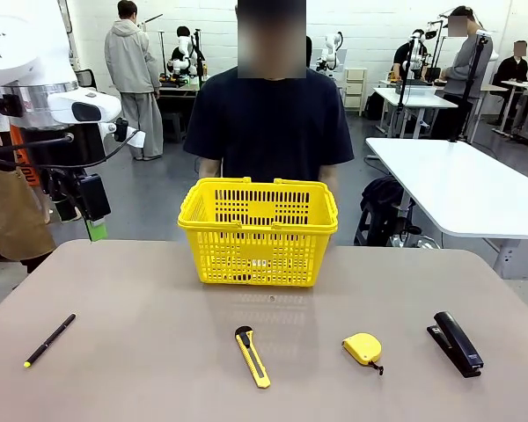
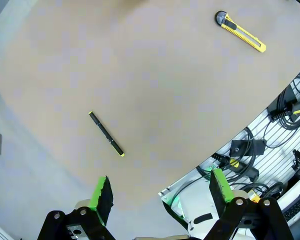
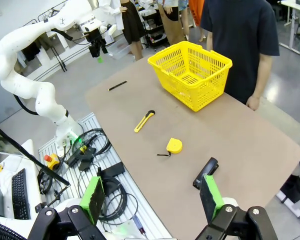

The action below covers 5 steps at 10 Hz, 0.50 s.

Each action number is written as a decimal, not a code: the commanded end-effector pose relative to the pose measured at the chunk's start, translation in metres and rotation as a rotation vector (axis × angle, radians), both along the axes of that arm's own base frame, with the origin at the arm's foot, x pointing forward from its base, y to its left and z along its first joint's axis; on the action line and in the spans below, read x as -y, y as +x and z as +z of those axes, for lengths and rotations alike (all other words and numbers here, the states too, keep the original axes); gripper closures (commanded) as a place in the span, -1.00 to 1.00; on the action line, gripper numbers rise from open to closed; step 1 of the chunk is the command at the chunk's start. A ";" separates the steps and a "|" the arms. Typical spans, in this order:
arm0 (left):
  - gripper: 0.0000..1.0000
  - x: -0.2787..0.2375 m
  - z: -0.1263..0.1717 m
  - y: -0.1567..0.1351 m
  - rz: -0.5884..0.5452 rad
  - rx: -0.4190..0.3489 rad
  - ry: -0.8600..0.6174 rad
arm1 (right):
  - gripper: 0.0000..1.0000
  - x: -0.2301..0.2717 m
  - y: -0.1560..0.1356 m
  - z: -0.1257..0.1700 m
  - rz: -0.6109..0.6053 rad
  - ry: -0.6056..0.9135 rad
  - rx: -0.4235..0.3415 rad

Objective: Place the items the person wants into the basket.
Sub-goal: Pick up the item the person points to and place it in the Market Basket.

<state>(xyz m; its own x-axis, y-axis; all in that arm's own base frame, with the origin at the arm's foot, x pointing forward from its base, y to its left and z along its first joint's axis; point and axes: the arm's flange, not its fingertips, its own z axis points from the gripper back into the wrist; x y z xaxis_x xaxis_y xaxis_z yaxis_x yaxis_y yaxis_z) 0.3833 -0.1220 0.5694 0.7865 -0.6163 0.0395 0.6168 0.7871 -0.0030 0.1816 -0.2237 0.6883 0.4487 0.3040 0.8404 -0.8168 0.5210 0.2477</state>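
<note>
The yellow basket (image 1: 258, 251) stands at the far middle of the table, right in front of the person (image 1: 273, 123) in a dark T-shirt, whose hands hang behind it. Near the front edge lie a yellow-and-black utility knife (image 1: 253, 356) and a small yellow tape measure (image 1: 363, 349). My left gripper (image 1: 92, 224) hangs open above the table's far left corner, holding nothing. In the left wrist view that gripper (image 2: 160, 192) looks down on the black pen. High over the near edge, my right gripper (image 3: 151, 197) is open and empty, facing the tape measure (image 3: 174, 146), knife (image 3: 144, 121) and basket (image 3: 210, 85).
A thin black pen with a yellow tip (image 1: 49, 340) lies at the front left, and a black stapler (image 1: 458, 343) at the front right. Cables and a wire rack (image 2: 270, 150) sit below the table's near edge. A white table (image 1: 462, 185) stands behind on the right.
</note>
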 end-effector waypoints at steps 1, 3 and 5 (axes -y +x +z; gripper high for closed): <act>-1.00 -0.019 -0.001 -0.001 -0.074 0.025 -0.085 | -1.00 -0.001 0.000 0.003 0.011 0.012 0.020; -1.00 -0.076 0.032 -0.026 -0.194 0.116 -0.345 | -1.00 -0.001 0.000 0.003 0.011 0.012 0.020; -1.00 -0.151 0.060 -0.060 -0.257 0.207 -0.494 | -1.00 -0.001 0.000 0.003 0.011 0.012 0.020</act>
<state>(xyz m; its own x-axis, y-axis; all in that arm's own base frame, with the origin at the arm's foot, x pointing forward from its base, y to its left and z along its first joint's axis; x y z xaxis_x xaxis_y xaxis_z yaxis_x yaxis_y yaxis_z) 0.3440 0.0034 0.6298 0.6048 -0.6631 0.4411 0.7757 0.6160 -0.1374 0.1815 -0.2237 0.6884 0.4494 0.3045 0.8399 -0.8164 0.5216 0.2478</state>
